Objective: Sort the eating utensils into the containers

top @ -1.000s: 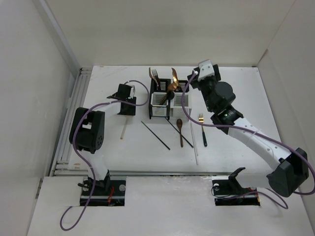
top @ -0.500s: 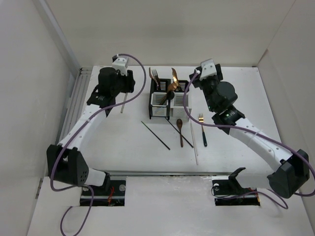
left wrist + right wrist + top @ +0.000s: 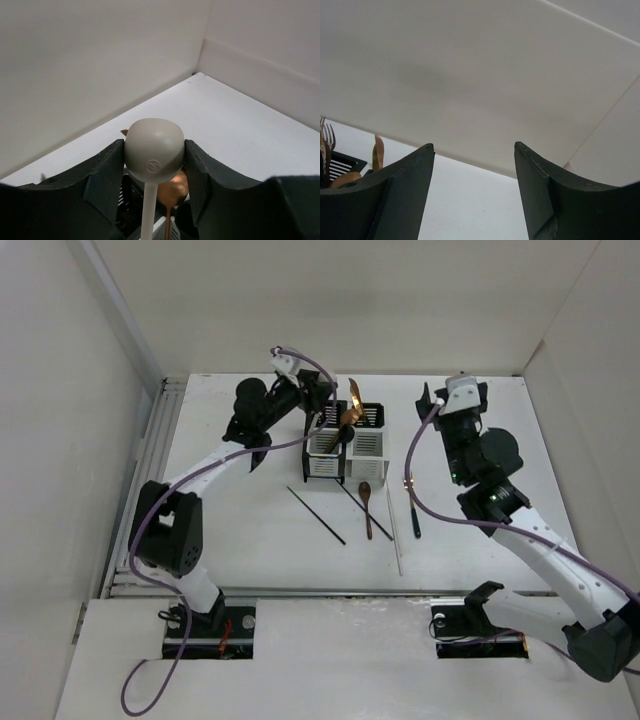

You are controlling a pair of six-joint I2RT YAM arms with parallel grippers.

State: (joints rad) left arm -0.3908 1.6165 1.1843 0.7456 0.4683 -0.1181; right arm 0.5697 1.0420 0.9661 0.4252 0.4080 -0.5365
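Left jaws hold cream spoon (image 3: pixel 153 150); containers (image 3: pixel 368 446) hold cutlery (image 3: pixel 352 403).

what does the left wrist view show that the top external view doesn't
Only the left wrist view: the cream spoon with its bowl clamped between the left gripper's fingers, handle pointing down, a small round mark on the bowl.

Only the top external view: the right gripper, and the utensils lying on the table: black chopsticks, a brown wooden spoon, a white chopstick and a fork.

Both: the containers beneath the left gripper, and a copper spoon standing in them.
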